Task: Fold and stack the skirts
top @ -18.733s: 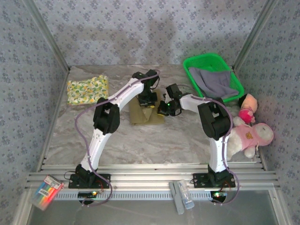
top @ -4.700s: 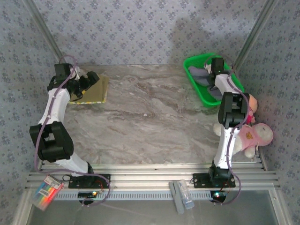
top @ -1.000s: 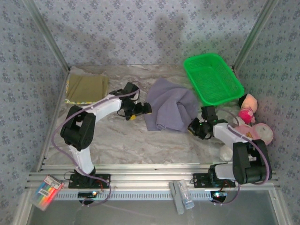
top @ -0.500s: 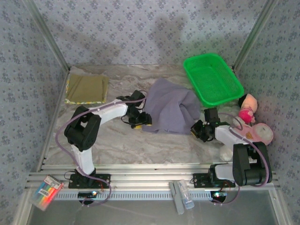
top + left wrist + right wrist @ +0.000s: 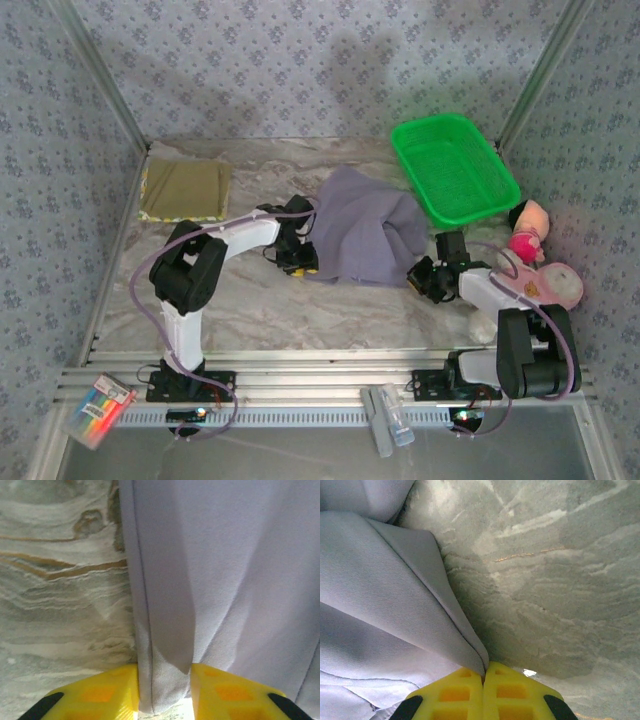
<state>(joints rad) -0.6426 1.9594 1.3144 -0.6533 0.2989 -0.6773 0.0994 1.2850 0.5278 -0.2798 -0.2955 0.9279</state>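
The grey-lavender skirt (image 5: 365, 235) lies rumpled on the marble table (image 5: 250, 300), a little right of the middle. My left gripper (image 5: 300, 262) sits low at its left edge. In the left wrist view its yellow fingers (image 5: 100, 695) stand on both sides of a narrow fold of the skirt (image 5: 225, 580), and this gripper (image 5: 164, 700) is closing on the cloth. My right gripper (image 5: 418, 272) is at the skirt's right edge. In the right wrist view it (image 5: 484, 672) is shut on a thin corner of the skirt (image 5: 380, 605). A folded olive-khaki skirt (image 5: 185, 187) lies at the back left, with a yellow-green edge (image 5: 148, 212) showing under it.
A green plastic basket (image 5: 440, 125) stands at the back right. Pink plush toys (image 5: 535, 280) lie along the right edge beside the right arm. A pack of markers (image 5: 97, 408) and a small grey object (image 5: 385, 420) rest on the near rail. Patterned walls close in three sides.
My left gripper has moved right and nearer, onto the skirt's left edge, and its jaws are closing on a fold. The skirt has shifted slightly; the right gripper has kept its hold.
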